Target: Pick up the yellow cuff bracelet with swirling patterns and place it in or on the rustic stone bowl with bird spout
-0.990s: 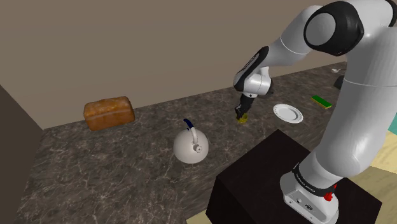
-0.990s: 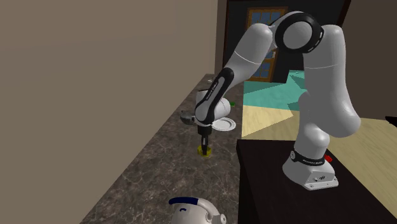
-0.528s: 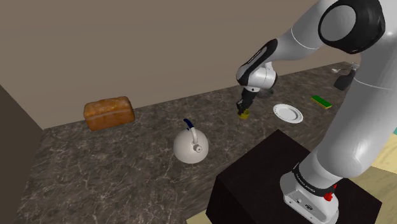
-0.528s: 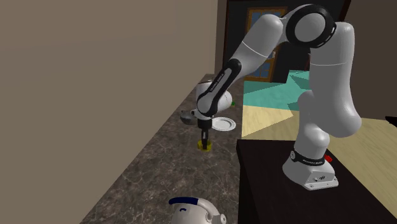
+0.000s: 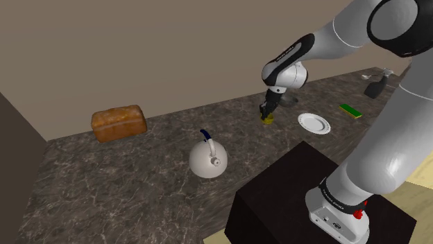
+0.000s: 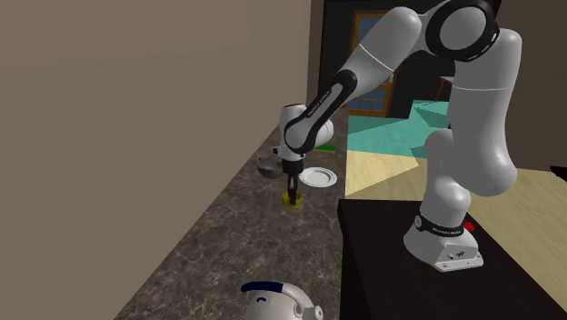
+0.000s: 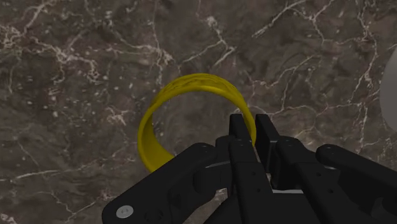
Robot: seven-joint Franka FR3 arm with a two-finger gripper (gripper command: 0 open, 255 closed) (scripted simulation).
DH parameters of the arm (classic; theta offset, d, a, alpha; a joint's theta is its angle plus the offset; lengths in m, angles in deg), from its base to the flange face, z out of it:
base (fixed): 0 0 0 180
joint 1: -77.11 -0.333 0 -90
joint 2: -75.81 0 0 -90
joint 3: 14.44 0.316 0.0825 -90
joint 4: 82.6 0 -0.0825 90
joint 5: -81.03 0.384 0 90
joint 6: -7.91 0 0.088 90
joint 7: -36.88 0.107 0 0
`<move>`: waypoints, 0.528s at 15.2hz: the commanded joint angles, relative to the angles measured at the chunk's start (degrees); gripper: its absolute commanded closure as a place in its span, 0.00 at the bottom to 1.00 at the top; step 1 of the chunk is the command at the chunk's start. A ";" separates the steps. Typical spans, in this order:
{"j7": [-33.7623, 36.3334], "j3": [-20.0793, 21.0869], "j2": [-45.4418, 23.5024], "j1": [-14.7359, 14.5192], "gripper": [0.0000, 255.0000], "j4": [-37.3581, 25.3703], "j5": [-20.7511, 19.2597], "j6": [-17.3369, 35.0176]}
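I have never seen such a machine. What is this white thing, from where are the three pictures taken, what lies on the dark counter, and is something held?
It is a white robot arm standing on a black box. At its end is a black gripper with two fingers. The shoulder view looks down from beside the box. The second exterior view looks along the counter from the other end. The wrist view comes from a camera on the hand itself. On the dark marbled counter are a brown loaf, a white teapot, a white plate, a small green thing and a grey bowl. The fingers are shut on the wall of a yellow bracelet, so it is held.
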 commanded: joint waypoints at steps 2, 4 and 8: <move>1.65 -0.48 2.30 -0.19 1.00 -0.02 -1.97 -2.00; 2.67 -0.71 3.73 -0.25 1.00 -0.19 -3.16 -3.38; 4.16 -0.94 5.90 -0.26 1.00 -0.57 -4.88 -5.60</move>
